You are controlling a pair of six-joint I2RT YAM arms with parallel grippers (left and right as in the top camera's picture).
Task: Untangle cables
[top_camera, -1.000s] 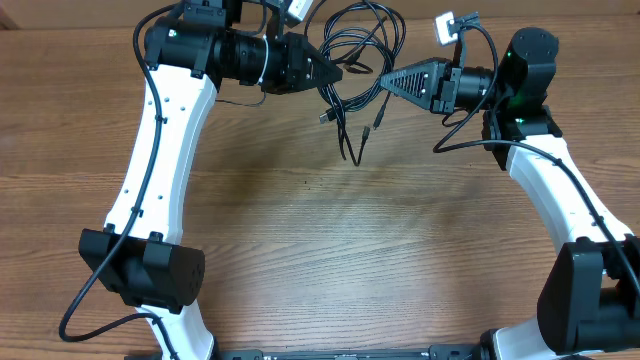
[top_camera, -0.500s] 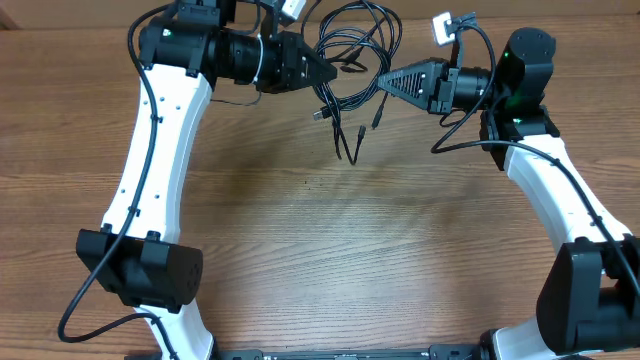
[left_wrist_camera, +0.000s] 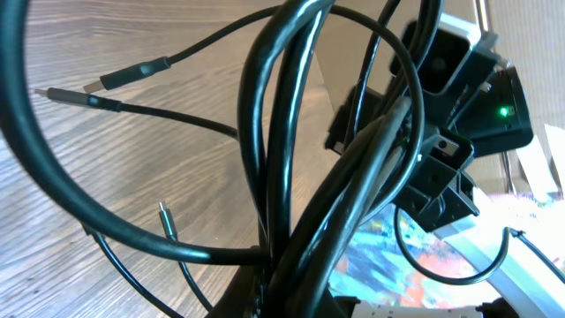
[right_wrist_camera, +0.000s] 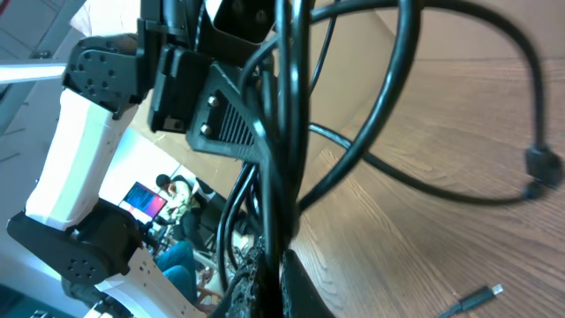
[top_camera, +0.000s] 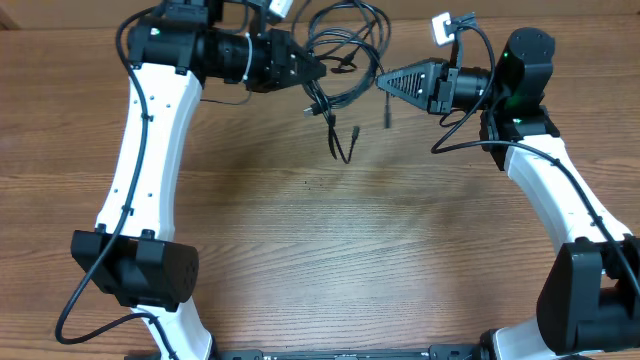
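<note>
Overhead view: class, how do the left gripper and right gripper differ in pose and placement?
The left gripper points rightward; the right gripper points leftward. The left gripper sits slightly higher in frame than the right gripper. The left grips the cables at their left side, the right at their right side. Both are shut on them.

Brown wood-grain tabletop (top_camera: 330, 260), evenly lit, seated person (right_wrist_camera: 174, 190) beyond (blurred), bright screen (right_wrist_camera: 146, 201)

I carry white moulded link shells (top_camera: 160, 150), round black joint housings (top_camera: 140, 270), thick black wires (top_camera: 575, 182), a black tapered right gripper (top_camera: 381, 82) and a green lamp (top_camera: 507, 55).
</note>
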